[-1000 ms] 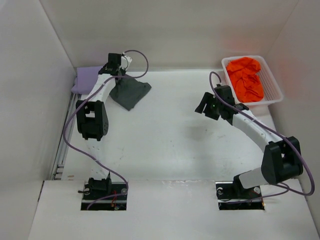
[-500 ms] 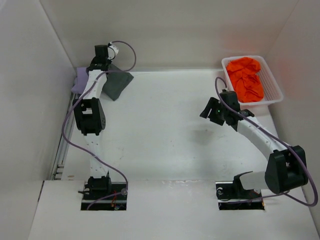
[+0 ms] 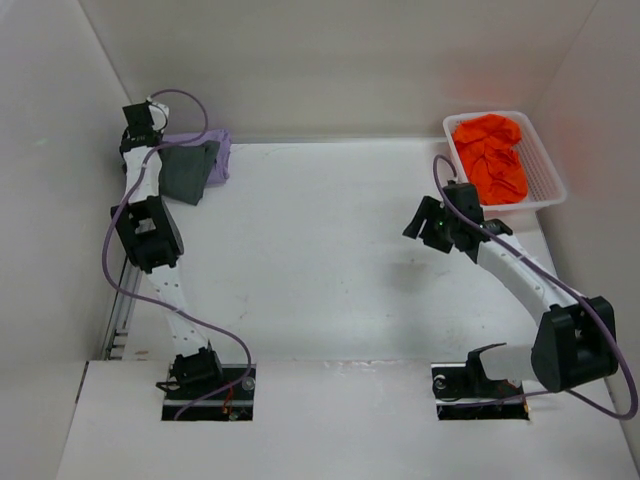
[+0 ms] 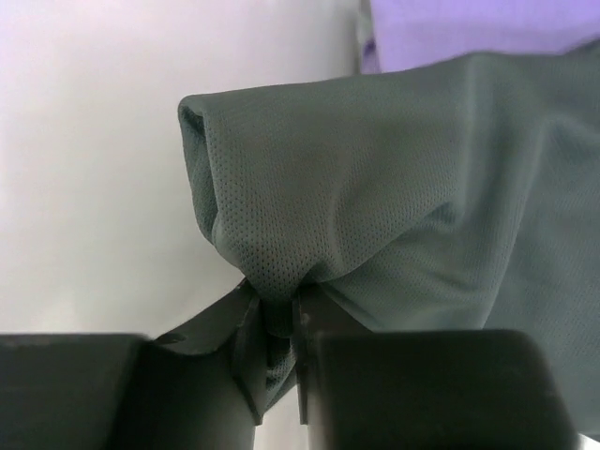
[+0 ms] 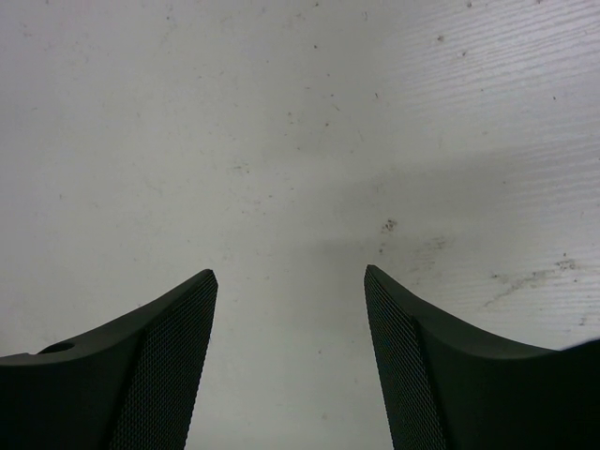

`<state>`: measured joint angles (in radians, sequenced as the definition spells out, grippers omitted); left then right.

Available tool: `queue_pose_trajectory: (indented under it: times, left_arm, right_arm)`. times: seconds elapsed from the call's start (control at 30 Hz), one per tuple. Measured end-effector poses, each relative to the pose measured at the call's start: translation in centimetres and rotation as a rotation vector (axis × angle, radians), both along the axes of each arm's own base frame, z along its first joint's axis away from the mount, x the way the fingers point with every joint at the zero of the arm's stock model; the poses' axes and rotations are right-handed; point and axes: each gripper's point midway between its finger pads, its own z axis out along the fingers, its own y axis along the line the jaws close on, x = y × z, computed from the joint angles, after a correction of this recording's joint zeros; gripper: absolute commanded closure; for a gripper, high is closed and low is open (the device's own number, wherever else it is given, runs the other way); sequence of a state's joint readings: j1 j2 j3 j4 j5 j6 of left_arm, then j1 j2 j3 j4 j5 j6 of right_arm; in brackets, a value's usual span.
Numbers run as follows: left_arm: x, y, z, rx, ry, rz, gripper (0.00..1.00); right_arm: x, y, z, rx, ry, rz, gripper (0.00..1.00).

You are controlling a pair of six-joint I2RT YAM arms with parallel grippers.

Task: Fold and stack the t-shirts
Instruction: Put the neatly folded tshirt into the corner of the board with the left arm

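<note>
- Dark grey t-shirt [image 4: 394, 187] is pinched by a bunched fold right at the tips of the left gripper [image 4: 277, 319]. The jaws are squeezed nearly together, with just that bit of fabric clamped between them.
- From the pinch, the grey mesh cloth is puffed up ahead of the left fingers and spread off to their right side.
- Lavender t-shirt [image 4: 469, 23] is seen just beyond the grey one, further out from the left gripper's tips. In the overhead view the grey shirt [image 3: 188, 172] is laid over part of the lavender one [image 3: 218, 150]. How much weight is actually rested on it can't be told, tbh.
- Right gripper [image 5: 291, 277] is held wide open with nothing gripped. Only bare, speckled table [image 5: 281, 112] is seen between and ahead of its fingers.
- Orange t-shirt [image 3: 492, 155] is crumpled up inside the white mesh basket [image 3: 552, 180], which is parked near the right gripper, behind it and off to one side. No contact is made with it.
- The grey and lavender shirts are well apart from the right gripper, way across the table.
</note>
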<state>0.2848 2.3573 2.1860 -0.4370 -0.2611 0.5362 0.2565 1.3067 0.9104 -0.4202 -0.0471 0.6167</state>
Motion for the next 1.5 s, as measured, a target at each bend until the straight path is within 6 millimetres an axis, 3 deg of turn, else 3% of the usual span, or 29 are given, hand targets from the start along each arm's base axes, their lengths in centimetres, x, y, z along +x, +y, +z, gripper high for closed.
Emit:
queue_pose_trajectory:
  times: [0.1, 0.2, 0.37, 0.57, 0.67, 0.8, 0.9, 1.0, 1.07, 1.13, 1.33, 1.4, 1.5]
  left_arm:
    - [-0.2, 0.1, -2.3, -0.042, 0.034, 0.003, 0.61]
    - [-0.4, 0.1, -4.3, -0.073, 0.063, 0.007, 0.51]
    - [-1.1, 0.9, -5.4, -0.085, 0.087, 0.033, 0.48]
    - [-2.2, 3.2, -4.6, -0.040, 0.089, 0.081, 0.49]
    - [-3.1, 2.8, -3.3, 0.011, 0.098, 0.072, 0.48]
    - [-3.8, -1.5, 0.7, 0.085, 0.063, -0.008, 0.45]
    - [-3.4, -7.3, 3.9, 0.095, 0.004, -0.128, 0.44]
    - [-2.3, -12.8, 5.2, 0.071, -0.033, -0.249, 0.44]
    - [-1.7, -15.0, 4.2, 0.040, -0.024, -0.301, 0.44]
    - [-1.4, -15.7, 1.7, 0.008, 0.016, -0.314, 0.44]
    - [-1.8, -13.9, -7.1, -0.068, 0.180, -0.249, 0.43]
    - [-2.5, -13.4, -8.8, -0.092, 0.218, -0.229, 0.43]
    - [-2.8, -13.6, -9.3, -0.139, 0.231, -0.221, 0.43]
  right_arm:
    - [0.5, 0.4, 0.2, -0.003, 0.002, 0.009, 0.31]
    - [0.8, 0.9, 0.6, -0.006, -0.003, 0.026, 0.30]
    - [0.8, 2.0, 1.3, -0.005, -0.014, 0.058, 0.30]
    - [0.4, 3.1, 1.0, -0.006, -0.004, 0.090, 0.29]
    - [0.1, 3.6, 0.6, -0.007, 0.010, 0.107, 0.29]
    - [-0.2, 4.3, 0.3, -0.007, 0.020, 0.128, 0.29]
    - [-0.3, 4.5, 0.3, -0.005, 0.020, 0.135, 0.29]
    - [-0.3, 4.5, 0.3, -0.005, 0.020, 0.136, 0.29]
    - [-0.3, 4.5, 0.2, -0.005, 0.021, 0.136, 0.29]
    - [-0.4, 4.5, 0.0, -0.006, 0.025, 0.137, 0.29]
    - [-1.2, 4.4, -1.2, -0.015, 0.052, 0.141, 0.29]
    - [-1.5, 4.3, -1.7, -0.019, 0.063, 0.141, 0.29]
    - [-2.0, 4.1, -2.6, -0.024, 0.081, 0.142, 0.29]
